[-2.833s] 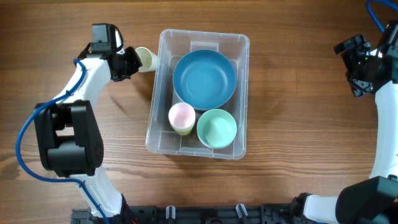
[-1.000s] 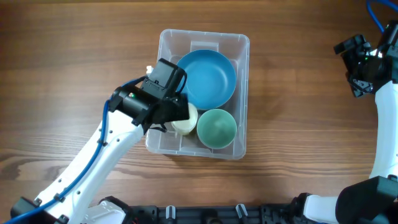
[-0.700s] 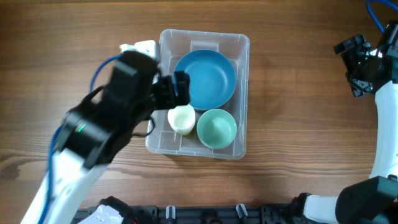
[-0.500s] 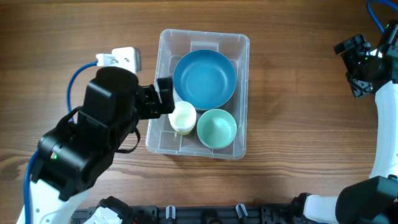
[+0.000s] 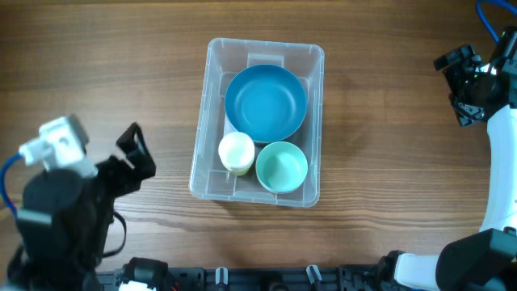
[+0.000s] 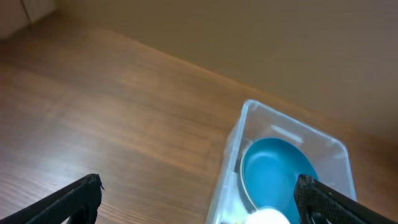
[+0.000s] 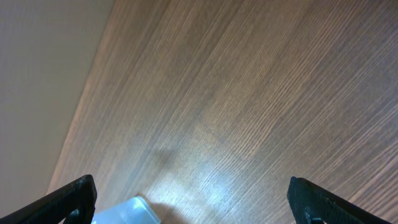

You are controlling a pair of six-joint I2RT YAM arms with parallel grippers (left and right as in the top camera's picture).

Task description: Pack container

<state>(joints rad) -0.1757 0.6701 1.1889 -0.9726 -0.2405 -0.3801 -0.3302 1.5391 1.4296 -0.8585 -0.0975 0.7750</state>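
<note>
As the left gripper (image 5: pixel 136 153) swings back to the near-left of the table (image 5: pixel 388 162), its fingers spread wide and empty, a pale cream cup (image 5: pixel 236 152) sits inside the container (image 5: pixel 260 53). Just 2.8 seconds ago that cup was held outside the bin's left wall. It now covers the spot where a pink cup stood, which suggests the 2 are nested.

The container rests at the table's centre with 3 items showing: a blue bowl (image 5: pixel 265 103) fills its far half, and a mint-green bowl (image 5: pixel 281 166) sits touching the cream cup along the near wall. No loose items remain on the table in the overhead view, so packing appears close to finished.

The right gripper (image 5: pixel 464 85) has stayed parked at the far-right edge, its fingertips apart and holding nothing.

The bin is clear, thin-walled plastic with rounded corners, and wood grain shows through its sides. The bowls and cup look smooth, matte and round-rimmed. The tabletop is brown wood-grain with a soft sheen.
</note>
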